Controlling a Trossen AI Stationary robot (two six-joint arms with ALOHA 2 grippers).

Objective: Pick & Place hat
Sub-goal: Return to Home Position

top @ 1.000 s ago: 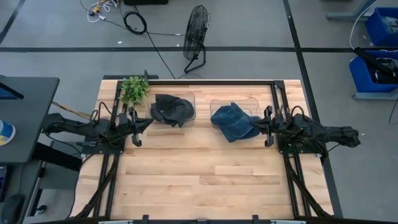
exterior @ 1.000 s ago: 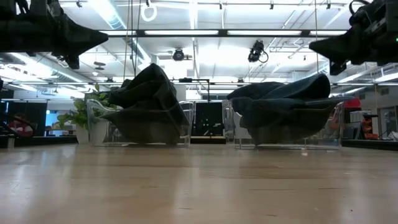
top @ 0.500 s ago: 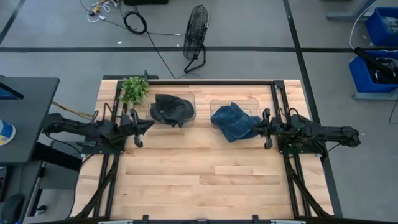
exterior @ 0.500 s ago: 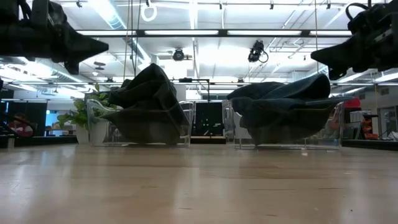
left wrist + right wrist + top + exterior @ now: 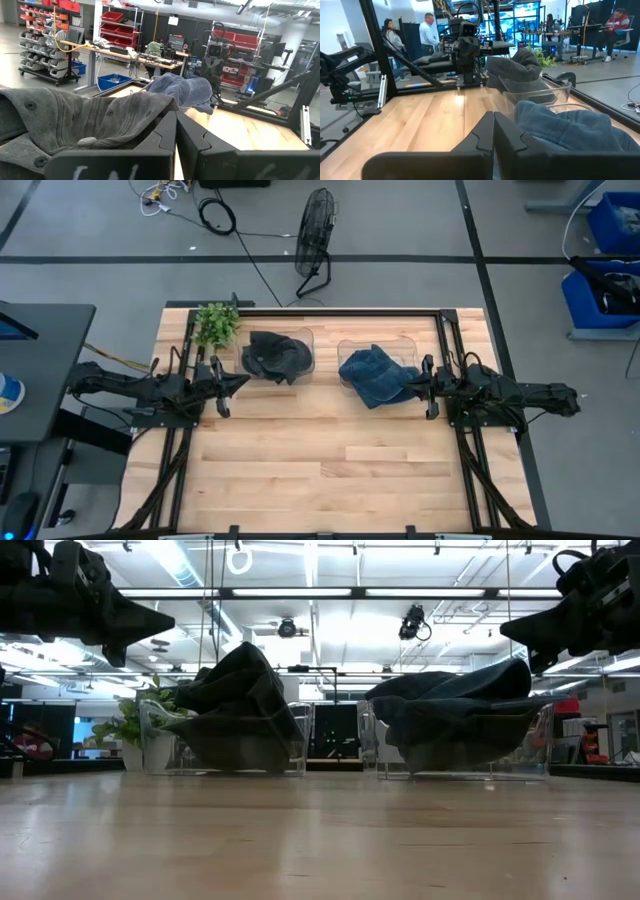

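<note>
A dark grey hat (image 5: 274,356) lies crumpled in the left clear bin (image 5: 305,338), draped over its rim. A blue denim hat (image 5: 375,376) sits the same way in the right clear bin (image 5: 350,348). My left gripper (image 5: 239,380) hovers shut above the table, just left of the grey hat (image 5: 75,120), its fingers (image 5: 167,132) pointing toward it. My right gripper (image 5: 408,385) hovers shut at the right edge of the blue hat (image 5: 570,131). In the low view both grippers (image 5: 160,622) (image 5: 512,632) hang above hat height.
A small green plant (image 5: 216,323) stands at the table's far left corner beside the grey hat's bin. Bare wood (image 5: 320,460) fills the near half of the table. Dark frame rails (image 5: 445,330) run along the table's sides. People stand in the room beyond (image 5: 427,30).
Both grippers have sunk a little toward the hats in the low view, staying shut. The right gripper has also edged slightly toward the blue hat. The hats have not moved.
</note>
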